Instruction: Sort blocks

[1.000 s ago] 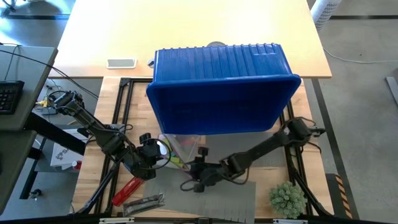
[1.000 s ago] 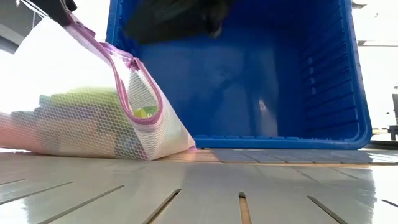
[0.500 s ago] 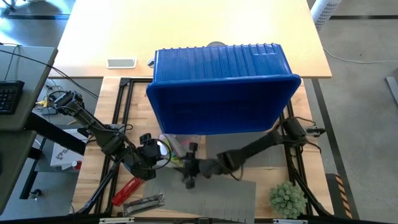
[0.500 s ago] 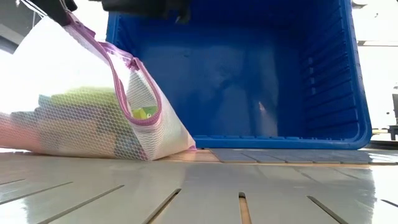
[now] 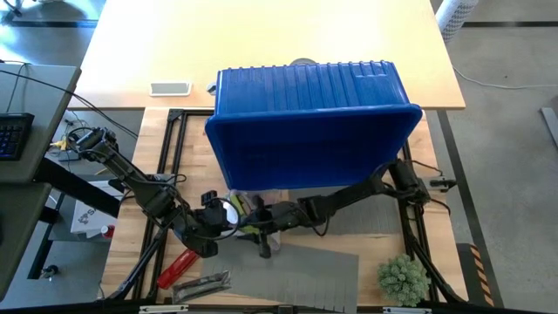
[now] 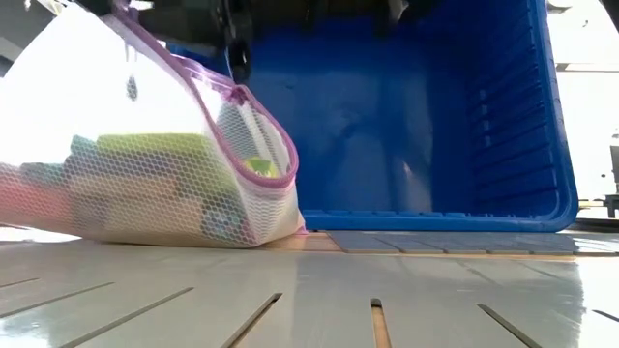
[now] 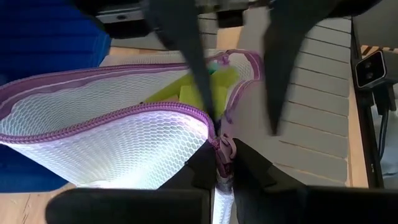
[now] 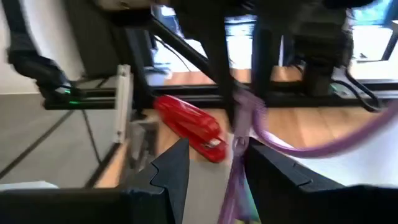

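Left claw (image 7: 222,163) pinches mesh bag (image 7: 118,143) rim; blocks (image 7: 205,93) inside

Looks like a robotics lab or workshop: a wooden counter (image 5: 261,52) bolted with black framing (image 5: 170,148), loose cables (image 5: 35,78), a keyboard (image 5: 10,135).

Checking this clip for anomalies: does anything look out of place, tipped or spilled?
Yes: the blue bin lies tipped on its side, its opening facing the mat. The blocks remain inside the mesh bag; none spilled.
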